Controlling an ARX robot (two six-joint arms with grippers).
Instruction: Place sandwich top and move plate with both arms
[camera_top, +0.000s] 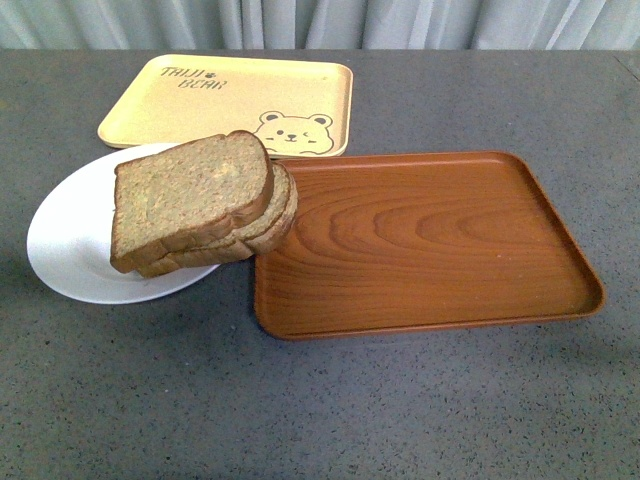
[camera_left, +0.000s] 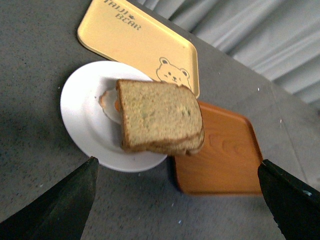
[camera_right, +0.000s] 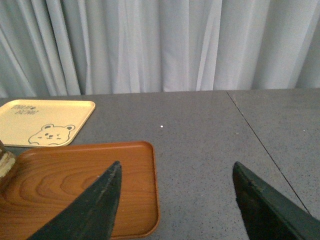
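Front view shows the sandwich top (camera_top: 190, 195) lying uppermost on a bread stack on the white plate (camera_top: 70, 240). The stack overhangs the plate's right rim at the brown wood-grain tray (camera_top: 430, 240), and the yellow bear tray (camera_top: 200, 100) lies behind. In the 2 wrist views, the left gripper (camera_left: 175, 200) above the plate and the right gripper (camera_right: 175, 200) near the wood-grain tray both have fingers spread wide, holding nothing.

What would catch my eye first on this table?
A stack of brown bread slices sits on a round white plate at the left, hanging over its rim toward the wood-grain tray beside it. Behind them lies a yellow tray with a cartoon bear.
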